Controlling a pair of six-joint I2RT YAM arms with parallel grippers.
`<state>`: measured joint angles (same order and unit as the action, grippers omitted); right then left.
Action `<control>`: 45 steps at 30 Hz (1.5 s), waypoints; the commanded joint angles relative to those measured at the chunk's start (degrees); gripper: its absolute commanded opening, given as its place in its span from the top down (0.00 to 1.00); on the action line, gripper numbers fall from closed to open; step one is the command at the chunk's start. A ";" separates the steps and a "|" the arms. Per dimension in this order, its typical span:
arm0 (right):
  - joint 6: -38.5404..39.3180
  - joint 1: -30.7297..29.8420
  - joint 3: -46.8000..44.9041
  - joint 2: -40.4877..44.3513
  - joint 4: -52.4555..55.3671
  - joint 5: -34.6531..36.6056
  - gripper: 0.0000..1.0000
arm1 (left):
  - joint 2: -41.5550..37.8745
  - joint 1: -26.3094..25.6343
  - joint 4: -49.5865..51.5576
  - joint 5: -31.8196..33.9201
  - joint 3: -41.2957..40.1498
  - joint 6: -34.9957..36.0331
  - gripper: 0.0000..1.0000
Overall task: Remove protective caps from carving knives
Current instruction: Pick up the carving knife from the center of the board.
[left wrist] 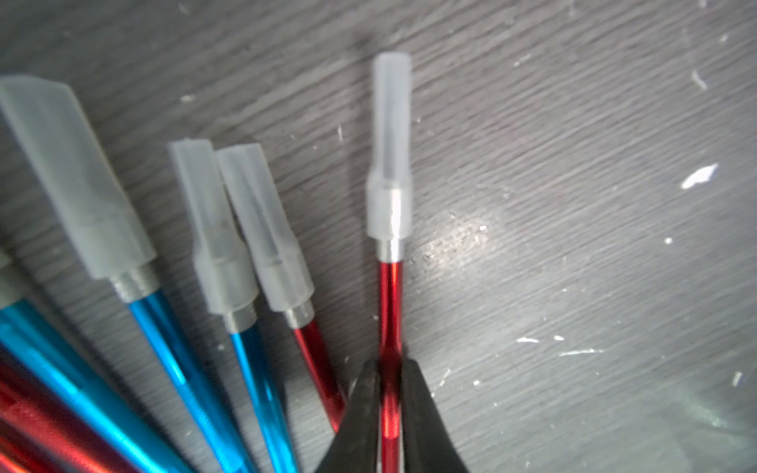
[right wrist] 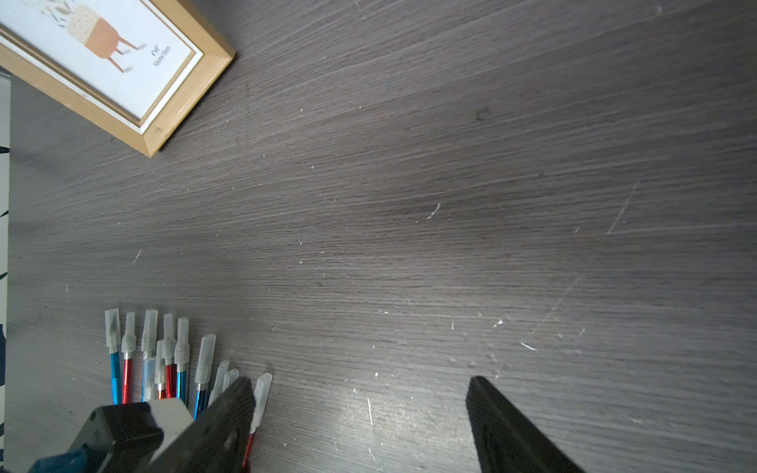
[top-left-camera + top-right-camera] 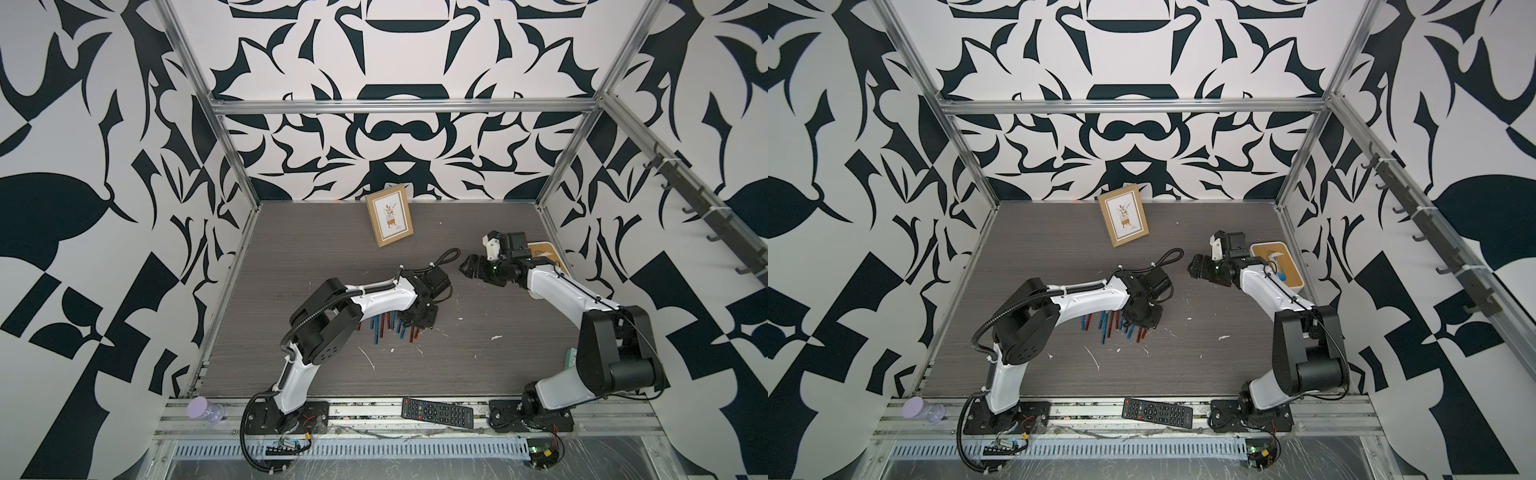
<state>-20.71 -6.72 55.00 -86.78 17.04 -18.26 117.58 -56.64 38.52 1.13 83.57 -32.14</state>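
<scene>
top views – a dark grey wood-grain table [image 3: 316, 257] carries a fanned cluster of thin metallic blue and red carving knives [image 3: 384, 326] near its front middle. the left gripper [image 3: 419, 322] points down onto the right end of that cluster; its jaws cannot be made out from here. the right gripper [image 3: 468, 266] hangs over bare table farther back, well apart from the knives. a light wooden picture frame [image 3: 390, 215] lies near the back wall. a black remote control [image 3: 437, 412] lies on the front rail. in a top view a white-rimmed wooden tray [image 3: 1293, 286] sits at the right edge, partly behind the right arm.

left wrist – the left gripper [image 1: 390, 368] is clamped on the handle of one red knife [image 1: 391, 295], a black fingertip pressing each side. a translucent whitish protective cap [image 1: 390, 143] sits over its blade and silver collar. four more knives lie just beside it, their protective caps [image 1: 229, 229] on. white flecks [image 1: 698, 177] dot the table.

right wrist – the right gripper [image 2: 360, 389] stands wide, with only bare table between its fingers. the carving knives [image 2: 164, 368] lie in a row to one side, every visible tip capped. the red knife [image 2: 249, 444] is the end one, just beside one black finger. a corner of the picture frame [image 2: 176, 102] shows at the far side.
</scene>
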 commanded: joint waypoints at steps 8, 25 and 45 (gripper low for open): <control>0.80 0.29 -0.40 1.33 2.39 -0.42 0.18 | -0.41 -0.22 1.86 -0.56 -0.54 0.89 1.00; -2.24 0.21 -5.92 5.34 -0.51 -2.51 0.11 | -7.72 2.79 -6.17 -5.19 -3.39 1.04 1.00; -8.06 -3.09 -13.99 6.82 -18.38 -10.58 0.30 | -13.01 6.53 -20.87 -15.77 -10.24 -1.84 1.00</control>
<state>-26.76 -8.38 41.56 -80.01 4.60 -26.06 106.65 -51.07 21.45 -11.33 74.59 -32.40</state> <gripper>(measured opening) 0.702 0.076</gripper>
